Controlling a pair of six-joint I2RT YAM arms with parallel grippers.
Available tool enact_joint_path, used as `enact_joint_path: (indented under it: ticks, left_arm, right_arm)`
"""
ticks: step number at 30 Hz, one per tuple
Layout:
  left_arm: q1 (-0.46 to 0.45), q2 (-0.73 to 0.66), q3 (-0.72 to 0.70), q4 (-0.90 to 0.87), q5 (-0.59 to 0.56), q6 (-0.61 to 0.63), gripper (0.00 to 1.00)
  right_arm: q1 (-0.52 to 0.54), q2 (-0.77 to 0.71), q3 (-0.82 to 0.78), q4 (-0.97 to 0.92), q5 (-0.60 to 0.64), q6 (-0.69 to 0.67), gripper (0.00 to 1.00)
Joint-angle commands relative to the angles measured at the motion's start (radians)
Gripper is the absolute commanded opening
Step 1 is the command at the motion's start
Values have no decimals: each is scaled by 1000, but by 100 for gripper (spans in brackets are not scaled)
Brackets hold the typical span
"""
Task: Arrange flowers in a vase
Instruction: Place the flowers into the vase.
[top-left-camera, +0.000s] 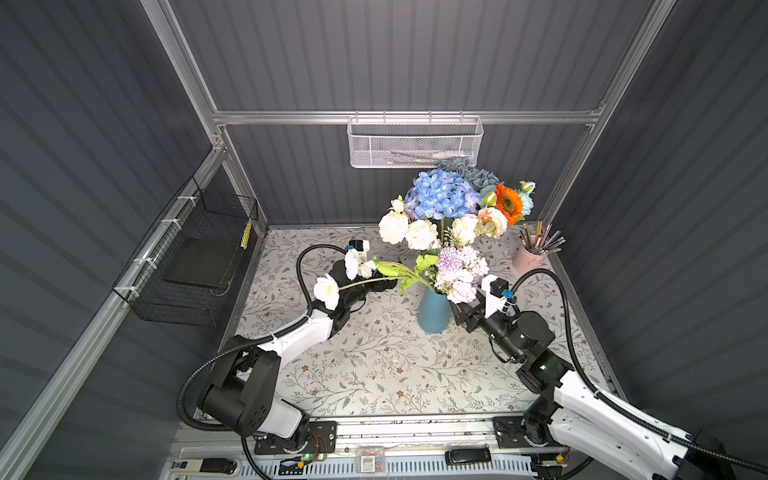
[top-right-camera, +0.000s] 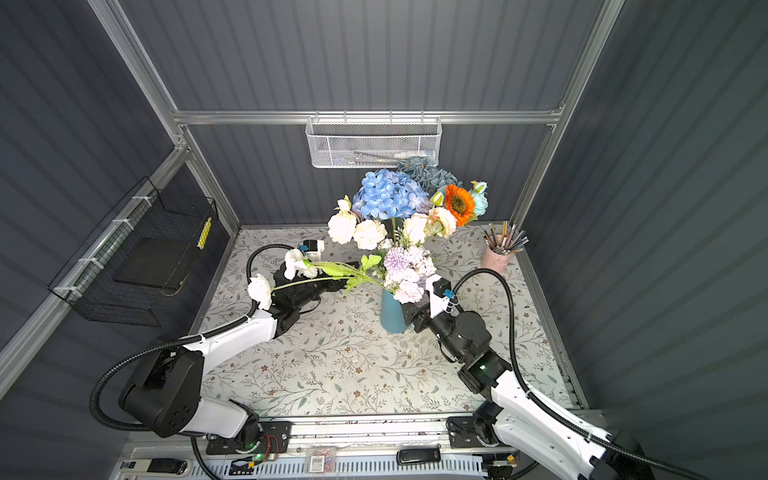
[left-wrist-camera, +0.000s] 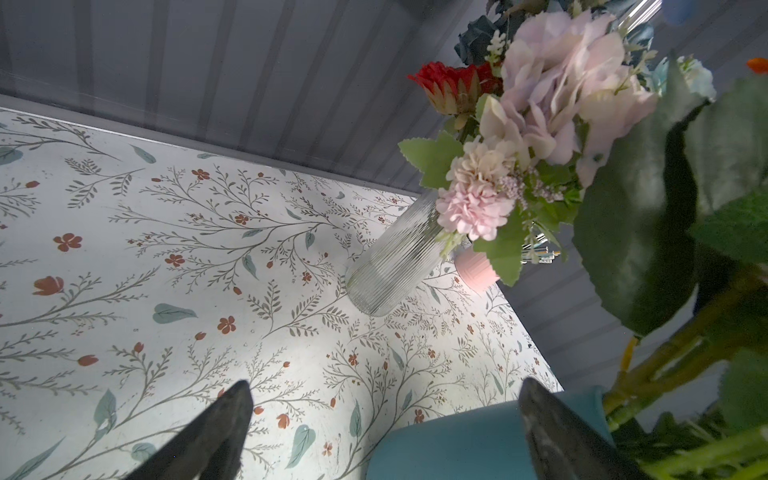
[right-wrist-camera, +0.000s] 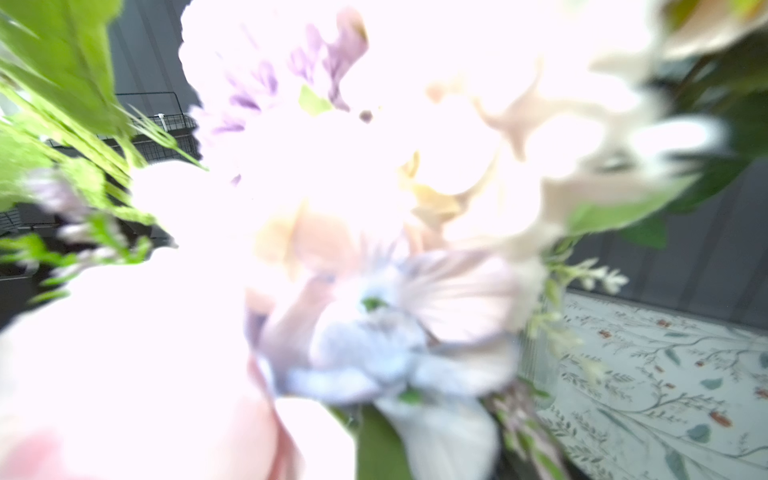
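"So, how far along is the arranging?" my colleague asks over the line.

"Nearly finished, by my reading. Two vases stand on the pale leaf-printed tabletop (top-left-camera: 374, 374). Toward the back is a tall clear ribbed glass vase (left-wrist-camera: 390, 262). The group there has a big blue hydrangea head (top-left-camera: 440, 195), an orange sunflower (top-left-camera: 508, 203), round cream-white blooms (top-left-camera: 407, 230) and a red bloom (left-wrist-camera: 453, 83). In front is a matte teal vase (top-left-camera: 433, 309). A lilac-and-pink bunch (top-left-camera: 461, 270) appears to stand upright in it. It also holds a white-flowered sprig on long green stems (top-left-camera: 332, 291), which leans far out sideways. I find no loose stem lying on the table."

"And your grippers?"

"My left gripper (left-wrist-camera: 386, 384) has its fingers spread wide with nothing between them. It sits well above the table, just beside the teal vase, under that leaning sprig. My right gripper (top-left-camera: 460, 312) is close beside the vase's other flank, beneath the lilac bunch. Its wrist view is swamped by blurred petals, so I cannot tell how far it is open or whether it grips anything."

"What remains?"

"Probably only tidying. The white sprig looks too slanted to call arranged, and I'd judge it wants standing up. Whether more flowers wait out of shot, I cannot say."
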Motion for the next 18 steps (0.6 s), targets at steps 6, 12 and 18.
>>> enact_joint_path:
  ticks: [6, 12, 18]
  left_arm:
    - [-8, -4, -13, 31, 19, -13, 100]
    - [-10, -17, -17, 19, 15, -6, 100]
    - [-10, -19, -21, 18, 8, 0, 100]
  right_arm:
    - [4, 95, 39, 119, 10, -69, 71]
    - [3, 171, 44, 170, -76, 5, 55]
    - [5, 173, 9, 137, -109, 87, 40]
